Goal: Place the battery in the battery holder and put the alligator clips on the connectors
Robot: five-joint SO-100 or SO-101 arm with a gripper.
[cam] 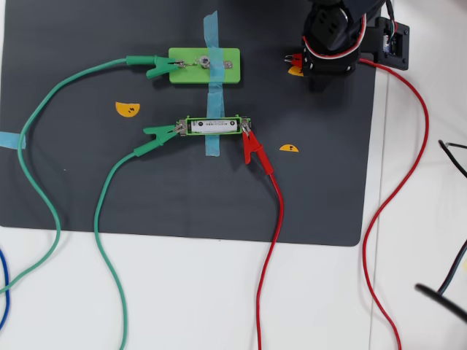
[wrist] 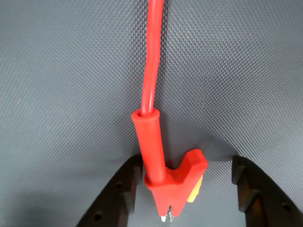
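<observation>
1. My gripper (wrist: 182,208): in the wrist view its two dark fingers stand apart on either side of a red alligator clip (wrist: 170,182), with mat showing only between the right finger and the clip. I judge the jaws open and not yet bearing on the sleeve.
2. That clip lies on the dark mat (wrist: 61,94), its red wire (wrist: 152,52) running up out of the picture. A yellow marker (wrist: 195,191) peeks from under it. In the overhead view my arm hides most of it; only a red tip (cam: 293,58) shows near the mat's upper right.
3. Battery (cam: 215,126): seated in the battery holder (cam: 191,119), which is taped down at mat centre.
4. Clips already on: a green clip (cam: 159,133) on the holder's left tab, a second red clip (cam: 252,146) on its right tab, another green clip (cam: 155,67) on the left connector of the bulb block (cam: 222,73).
5. Right connector (cam: 229,64) of the block: bare. The task appears to lack only this clip.
6. Risks, as judged:
   - Closing on the narrow sleeve rather than the levers would lift the clip with its metal mouth shut.
   - The long wire could drag or twist the clip in my grasp.
   - A swing across could snag the taped block.
</observation>
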